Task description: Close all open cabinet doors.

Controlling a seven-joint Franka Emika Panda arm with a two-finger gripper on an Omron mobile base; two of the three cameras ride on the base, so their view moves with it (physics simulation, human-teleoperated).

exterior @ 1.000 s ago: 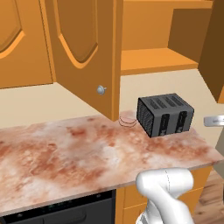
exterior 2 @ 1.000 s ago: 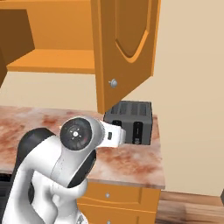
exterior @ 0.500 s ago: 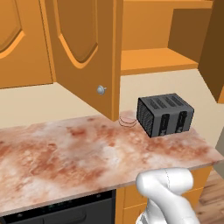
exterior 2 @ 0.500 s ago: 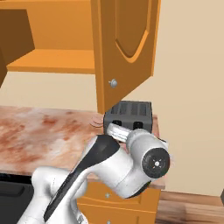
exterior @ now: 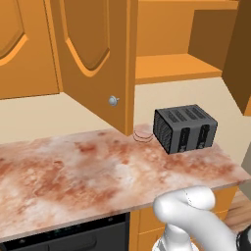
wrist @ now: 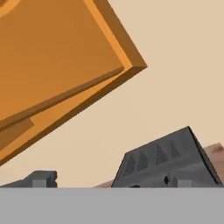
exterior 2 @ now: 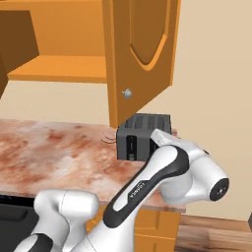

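Two tall wall-cabinet doors stand swung open above the marbled reddish tabletop. The left open door juts out toward the near side, its small round silver knob at the lower near corner and its arched panel facing left in the left base view. The right open door shows at the right edge of that view. Between them lies the bare orange cabinet shelf. Farther left, another door sits flat against its cabinet. A dark toaster stands on the tabletop below the shelf, near the wall, with a small pale round thing just beside it on the left. In the hand view the fingers stand wide apart, holding nothing, pointed toward the toaster's top and the wall beneath the cabinet. A dark appliance front sits under the tabletop's near edge.
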